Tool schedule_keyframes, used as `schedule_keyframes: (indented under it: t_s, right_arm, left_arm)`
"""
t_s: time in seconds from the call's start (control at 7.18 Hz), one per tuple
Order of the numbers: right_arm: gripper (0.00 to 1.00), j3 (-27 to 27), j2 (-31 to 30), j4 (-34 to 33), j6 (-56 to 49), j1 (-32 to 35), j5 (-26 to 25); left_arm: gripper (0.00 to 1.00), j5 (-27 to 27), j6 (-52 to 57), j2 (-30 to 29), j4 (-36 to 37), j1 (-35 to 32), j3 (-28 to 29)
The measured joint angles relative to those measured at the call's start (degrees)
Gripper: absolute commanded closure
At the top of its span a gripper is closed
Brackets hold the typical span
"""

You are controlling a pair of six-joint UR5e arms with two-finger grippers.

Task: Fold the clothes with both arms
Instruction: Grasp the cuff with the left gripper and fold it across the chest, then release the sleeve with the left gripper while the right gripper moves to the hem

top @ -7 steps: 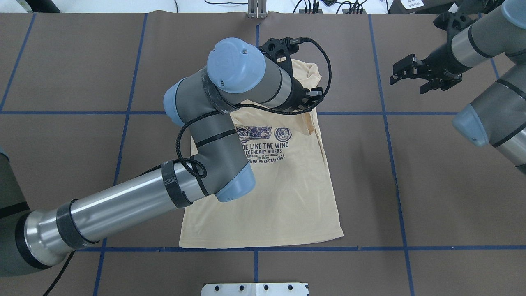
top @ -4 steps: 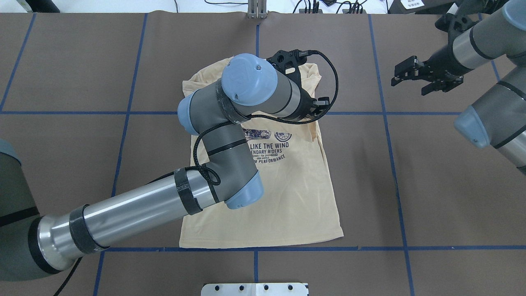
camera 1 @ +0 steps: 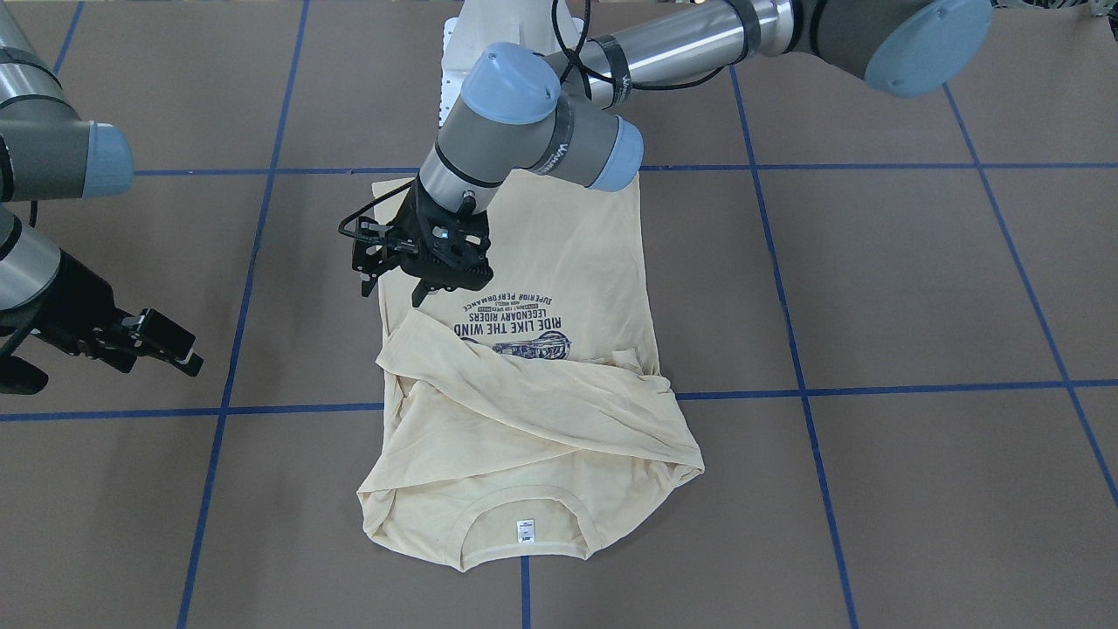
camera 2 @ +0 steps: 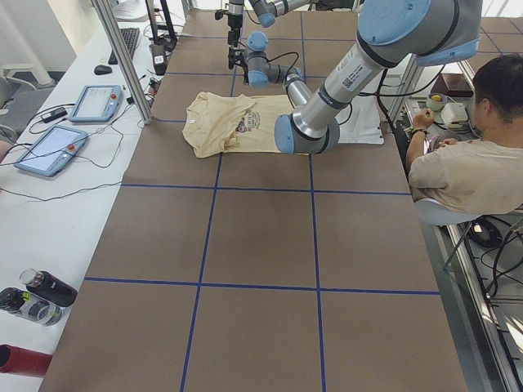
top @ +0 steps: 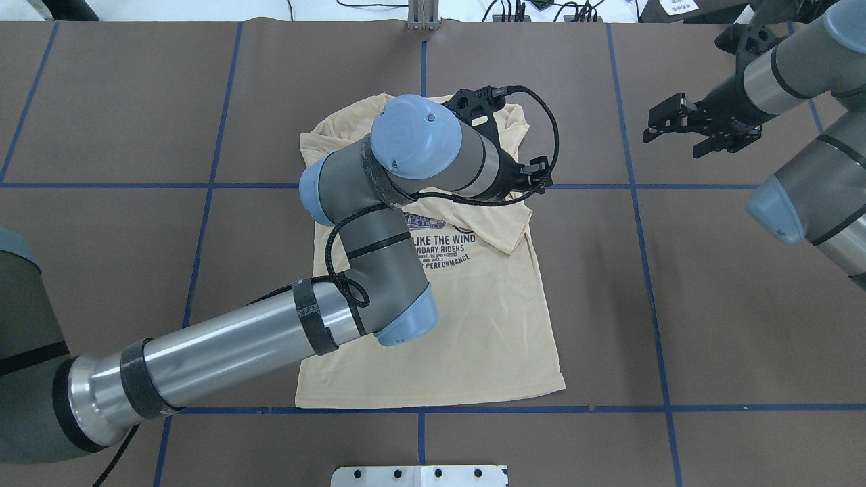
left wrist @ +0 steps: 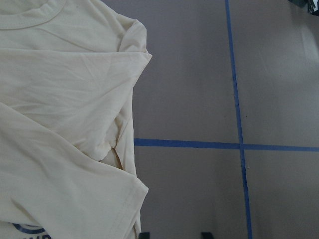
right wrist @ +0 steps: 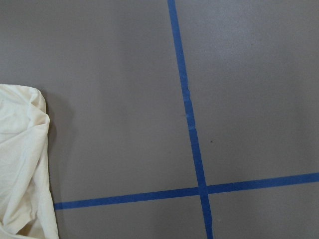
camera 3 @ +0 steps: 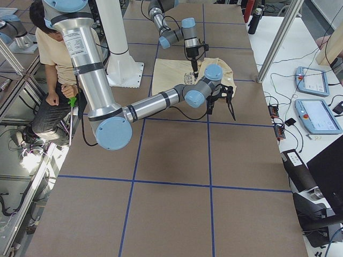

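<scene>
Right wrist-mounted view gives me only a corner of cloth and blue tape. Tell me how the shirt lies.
Observer: The shirt lies flat and print-up, with sleeve cloth folded across the chest and the collar toward the table edge away from the robot.
Operator: Now report the left gripper.
Observer: The left gripper is open and empty, fingers pointing down over the shirt's edge beside the print.
Operator: Give me my own gripper too.
Observer: The right gripper is open and empty, over bare table off to the shirt's side.
</scene>
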Motion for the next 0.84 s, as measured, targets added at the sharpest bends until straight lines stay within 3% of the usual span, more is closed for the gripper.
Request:
schedule_keyframes:
  t_s: [0.28,0.56,0.84]
  right_arm:
    - [0.00,1.4,0.4,0.2,6.0,-3.2,-1.3]
    - [0.01,7.3,0.1,0.5,22.7,-13.1,-12.1]
    - [0.01,12.4,-1.1,0.2,39.4,-24.1,-23.2]
  left_arm:
    - [0.23,-1.1,-0.6,3.9,0.5,-1.0,-5.5]
    - [0.25,-5.3,-0.1,13.9,0.8,-3.7,-16.8]
    - [0.25,-6.9,2.2,21.0,0.8,-5.6,-23.3]
